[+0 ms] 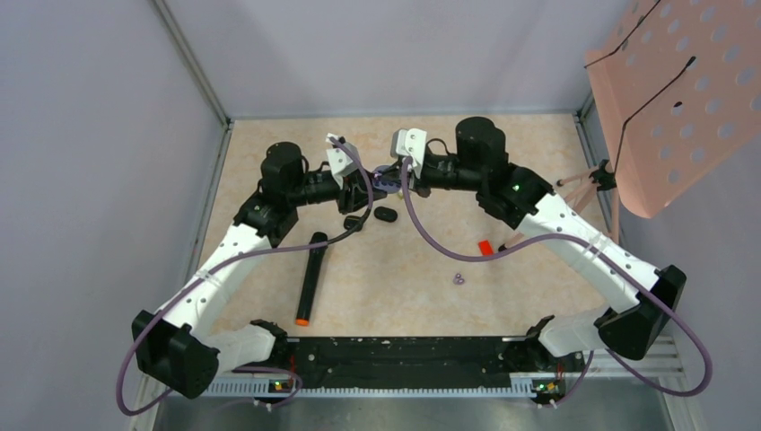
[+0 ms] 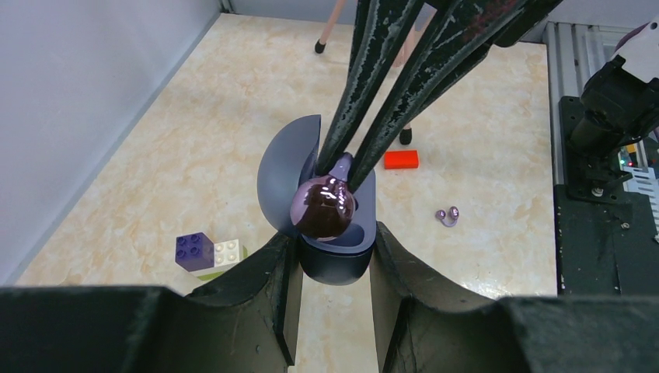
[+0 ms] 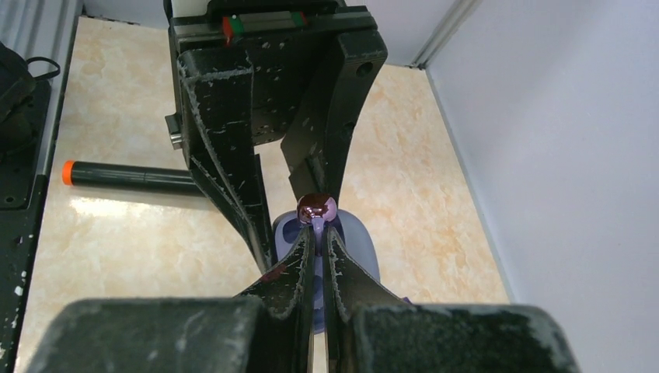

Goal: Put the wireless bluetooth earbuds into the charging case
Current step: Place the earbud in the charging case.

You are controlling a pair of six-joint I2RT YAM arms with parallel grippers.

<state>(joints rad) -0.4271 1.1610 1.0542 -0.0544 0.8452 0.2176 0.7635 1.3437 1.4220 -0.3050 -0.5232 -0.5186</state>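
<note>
My left gripper (image 2: 336, 250) is shut on the dark blue charging case (image 2: 336, 264), holding it by its sides above the table with the lid (image 2: 281, 180) swung open. My right gripper (image 3: 317, 233) is shut on the pale purple stem of a dark glossy earbud (image 3: 316, 207). The earbud head (image 2: 322, 208) sits at the case's open top, touching or just above it. In the top view both grippers meet at mid-back, left (image 1: 366, 184) and right (image 1: 392, 180). Two small black oval objects (image 1: 386, 215) (image 1: 354, 224) lie on the table just in front.
A black microphone with an orange end (image 1: 310, 278) lies front left. A red block (image 1: 485, 247) and the other earbud lie to the right. Purple and white bricks (image 2: 208, 252) sit under the case's left. A pink perforated board on a stand (image 1: 682, 99) is at back right.
</note>
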